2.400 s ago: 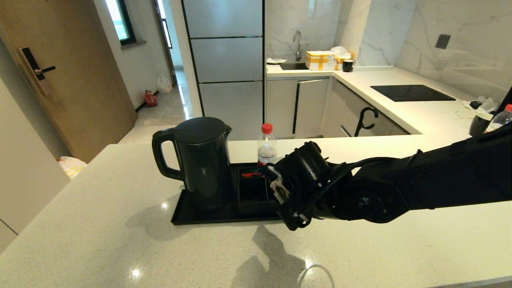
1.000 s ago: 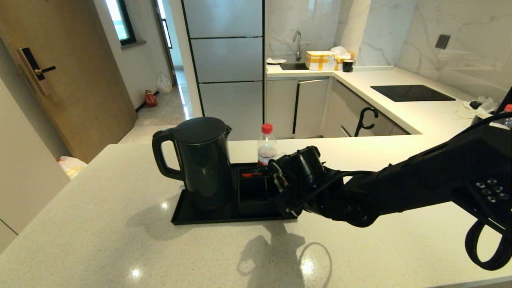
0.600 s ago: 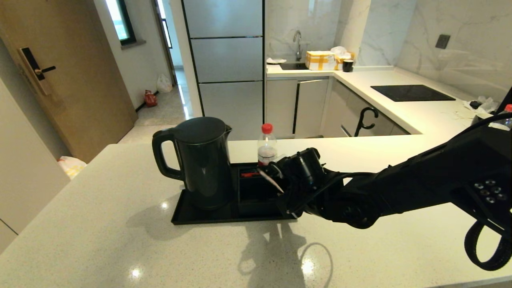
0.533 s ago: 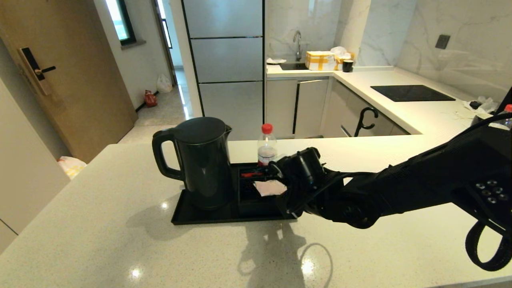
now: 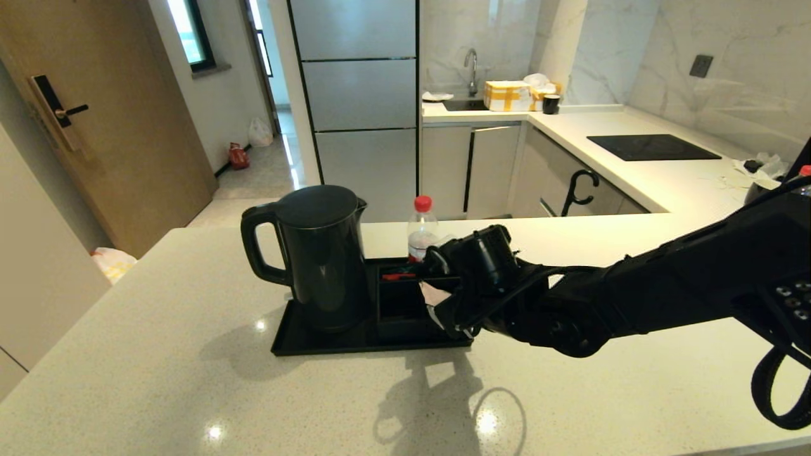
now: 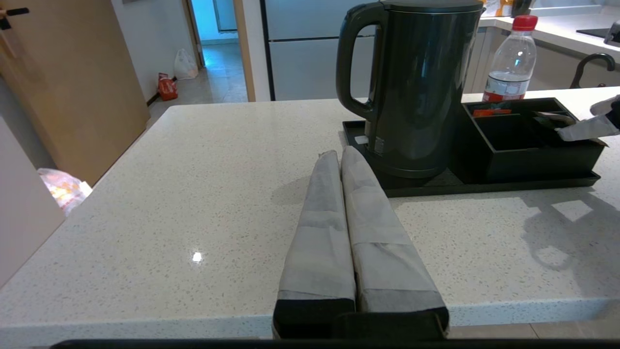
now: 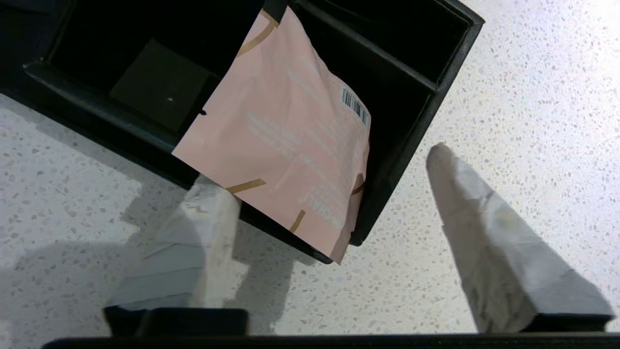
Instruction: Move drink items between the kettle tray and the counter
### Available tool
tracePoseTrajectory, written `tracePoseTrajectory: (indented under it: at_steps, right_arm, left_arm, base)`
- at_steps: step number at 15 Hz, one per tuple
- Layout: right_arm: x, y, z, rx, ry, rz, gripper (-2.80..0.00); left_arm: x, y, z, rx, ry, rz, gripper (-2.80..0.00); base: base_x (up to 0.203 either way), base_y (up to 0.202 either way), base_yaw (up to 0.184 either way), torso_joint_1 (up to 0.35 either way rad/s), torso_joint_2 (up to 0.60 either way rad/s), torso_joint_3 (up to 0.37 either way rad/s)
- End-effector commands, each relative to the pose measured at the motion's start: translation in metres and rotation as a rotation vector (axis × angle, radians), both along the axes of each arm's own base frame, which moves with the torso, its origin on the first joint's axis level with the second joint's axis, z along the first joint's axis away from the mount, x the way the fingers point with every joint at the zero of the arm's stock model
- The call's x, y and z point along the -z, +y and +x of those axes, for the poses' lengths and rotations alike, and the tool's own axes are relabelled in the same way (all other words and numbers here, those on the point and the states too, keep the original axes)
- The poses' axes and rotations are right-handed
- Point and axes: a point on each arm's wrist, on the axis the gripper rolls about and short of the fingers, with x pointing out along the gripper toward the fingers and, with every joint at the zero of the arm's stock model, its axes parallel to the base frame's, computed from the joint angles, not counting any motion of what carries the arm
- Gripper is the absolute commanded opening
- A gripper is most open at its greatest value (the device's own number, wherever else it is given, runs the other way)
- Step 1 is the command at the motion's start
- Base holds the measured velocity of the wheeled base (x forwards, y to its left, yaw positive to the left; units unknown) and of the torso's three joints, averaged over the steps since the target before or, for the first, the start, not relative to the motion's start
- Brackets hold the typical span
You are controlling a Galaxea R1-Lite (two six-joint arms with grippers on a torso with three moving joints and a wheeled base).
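The matte-black kettle [image 5: 323, 253] stands on its base at the left of the black kettle tray [image 5: 304, 339] on the speckled counter [image 5: 158, 354]. The pale-pink sachet [image 7: 290, 135] lies tilted over the near right corner of the tray's compartment box [image 7: 411, 131], one end overhanging the rim. My right gripper [image 7: 324, 165] hovers just above it, open, with the fingers spread wide to either side and one fingertip [image 7: 208, 203] next to the sachet's edge. In the head view the sachet [image 5: 433, 294] shows under that gripper [image 5: 443, 305]. My left gripper [image 6: 339, 155] is shut and empty, well above the counter before the kettle [image 6: 416, 87].
A clear red-capped bottle [image 5: 422, 231] stands just behind the tray, and a red packet [image 5: 398, 276] lies in the box's far compartment. Another bottle [image 5: 803, 174] is at the far right. The counter's front edge runs below my left gripper.
My right gripper moved over the compartment box with the sachet, then opened. The sachet dropped and now rests tilted across the box's corner. The kettle and left arm stayed still.
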Motion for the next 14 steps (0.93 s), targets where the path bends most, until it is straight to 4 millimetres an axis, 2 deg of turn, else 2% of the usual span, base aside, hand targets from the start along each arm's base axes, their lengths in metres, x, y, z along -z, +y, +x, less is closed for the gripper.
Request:
tracePoseTrajectory:
  at_steps: [1,4,7,9,12,13,14]
  right_arm:
    - [-0.015,-0.003,-0.004,0.0,-0.028,0.022,0.0]
    - [-0.049,-0.013,-0.018,0.002,-0.079,0.068,0.0]
    - [-0.071,-0.027,-0.032,0.044,-0.118,0.105,0.0]
    - [-0.076,-0.032,-0.038,0.071,-0.113,0.128,0.0]
    - [-0.105,-0.053,-0.06,0.154,-0.132,0.226,0.0]
    - [-0.109,-0.061,-0.063,0.204,-0.143,0.234,-2.8]
    - [-0.112,-0.068,-0.065,0.262,-0.156,0.253,-2.8]
  left_arm:
    - [0.011,0.0,0.003,-0.001,0.037,0.0,-2.8]
    - [0.011,0.0,0.003,-0.001,0.037,0.0,-2.8]
    - [0.011,0.0,0.003,-0.001,0.037,0.0,-2.8]
    - [0.011,0.0,0.003,-0.001,0.037,0.0,-2.8]
    - [0.011,0.0,0.003,-0.001,0.037,0.0,-2.8]
    - [0.011,0.0,0.003,-0.001,0.037,0.0,-2.8]
    - [0.011,0.0,0.003,-0.001,0.037,0.0,-2.8]
  base:
    - [0.0,0.0,0.0,0.0,0.0,0.0]
    - [0.0,0.0,0.0,0.0,0.0,0.0]
    - [0.0,0.0,0.0,0.0,0.0,0.0]
    - [0.0,0.0,0.0,0.0,0.0,0.0]
    - [0.0,0.0,0.0,0.0,0.0,0.0]
    - [0.0,0.0,0.0,0.0,0.0,0.0]
    - [0.0,0.0,0.0,0.0,0.0,0.0]
